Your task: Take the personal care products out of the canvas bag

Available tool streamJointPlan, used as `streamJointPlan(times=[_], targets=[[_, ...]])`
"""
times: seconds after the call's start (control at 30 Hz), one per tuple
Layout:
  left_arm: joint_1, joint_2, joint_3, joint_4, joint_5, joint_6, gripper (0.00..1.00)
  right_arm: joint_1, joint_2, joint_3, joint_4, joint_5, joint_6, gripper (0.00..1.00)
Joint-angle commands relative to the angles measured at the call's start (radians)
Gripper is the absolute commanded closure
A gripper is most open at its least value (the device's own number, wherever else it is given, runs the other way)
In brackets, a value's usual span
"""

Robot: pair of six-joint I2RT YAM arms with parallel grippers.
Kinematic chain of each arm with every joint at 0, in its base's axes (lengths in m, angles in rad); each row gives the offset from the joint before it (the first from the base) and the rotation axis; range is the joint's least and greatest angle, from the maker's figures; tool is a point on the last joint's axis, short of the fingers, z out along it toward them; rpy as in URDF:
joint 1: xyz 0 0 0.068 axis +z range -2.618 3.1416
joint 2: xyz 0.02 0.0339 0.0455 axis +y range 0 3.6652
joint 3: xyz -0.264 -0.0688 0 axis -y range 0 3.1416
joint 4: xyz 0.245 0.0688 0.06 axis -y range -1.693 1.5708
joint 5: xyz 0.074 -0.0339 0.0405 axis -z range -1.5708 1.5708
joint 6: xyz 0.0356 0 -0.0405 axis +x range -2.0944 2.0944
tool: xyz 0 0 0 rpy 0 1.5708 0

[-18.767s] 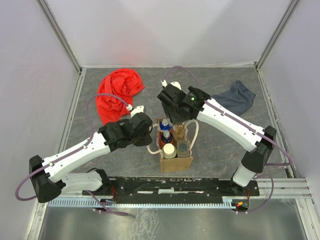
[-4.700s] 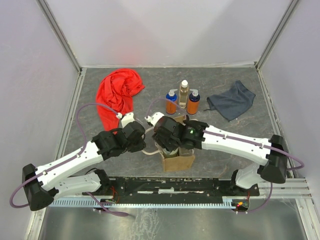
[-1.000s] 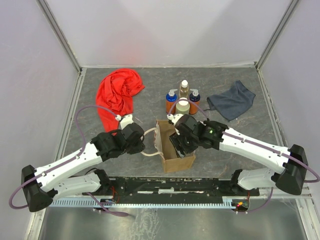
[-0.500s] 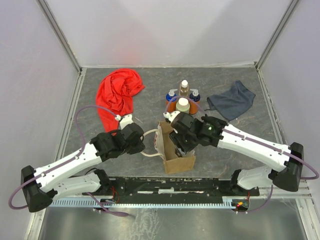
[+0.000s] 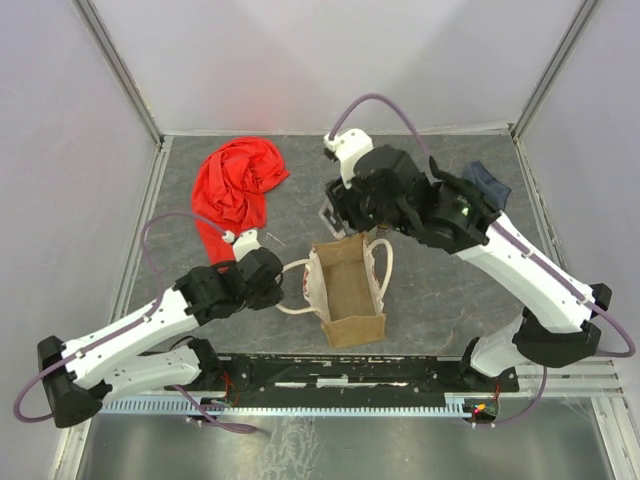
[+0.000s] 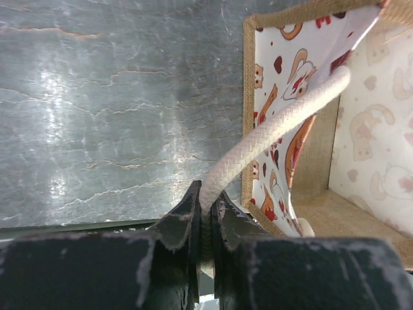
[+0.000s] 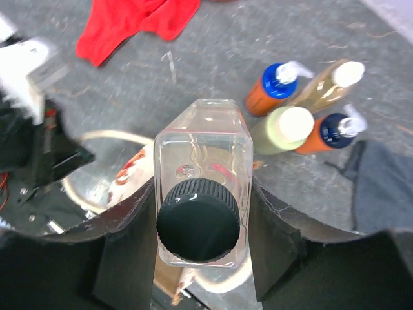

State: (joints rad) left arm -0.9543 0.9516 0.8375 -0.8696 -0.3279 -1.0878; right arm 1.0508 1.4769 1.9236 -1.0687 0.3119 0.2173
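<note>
The grey bench [image 5: 440, 290] carried the canvas bag [image 5: 347, 290] upright and open-mouthed near its front edge, between the two arms; the red cloth [image 5: 235, 185] lay crumpled at the far left; the dark blue-grey cloth [image 5: 485, 180] lay at the far right, partly hidden by the right arm. The left end effector [image 6: 206, 213] was pinched tight on the bag's cream handle [image 6: 271, 139]; the right end effector [image 7: 201, 219] gripped the clear squarish dark-capped bottle [image 7: 201, 148] by its sides, raised clear of the bag. Outside the bag, clustered upright on the bench, stood two orange bottles [image 7: 270, 89] [image 7: 329, 132], the beige white-capped bottle [image 7: 284, 129] and the slim amber bottle [image 7: 332, 84].
</note>
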Motion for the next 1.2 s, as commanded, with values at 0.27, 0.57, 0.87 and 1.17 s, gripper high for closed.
streamJointPlan(times=[0.27, 0.57, 0.87, 1.17], targets=[[0.002, -0.243, 0.129, -0.235, -0.295, -0.114, 0.82, -0.316, -0.013, 0.172, -0.003, 0.077, -0.073, 0.66], [0.002, -0.157, 0.099, -0.184, -0.206, -0.084, 0.81, -0.404, -0.019, -0.144, 0.138, -0.003, -0.019, 0.67], [0.002, -0.185, 0.06, -0.161, -0.187, -0.087, 0.81, -0.441, 0.066, -0.385, 0.301, -0.031, 0.015, 0.67], [0.002, -0.203, 0.046, -0.16, -0.171, -0.099, 0.8, -0.482, 0.187, -0.435, 0.4, -0.099, 0.084, 0.67]])
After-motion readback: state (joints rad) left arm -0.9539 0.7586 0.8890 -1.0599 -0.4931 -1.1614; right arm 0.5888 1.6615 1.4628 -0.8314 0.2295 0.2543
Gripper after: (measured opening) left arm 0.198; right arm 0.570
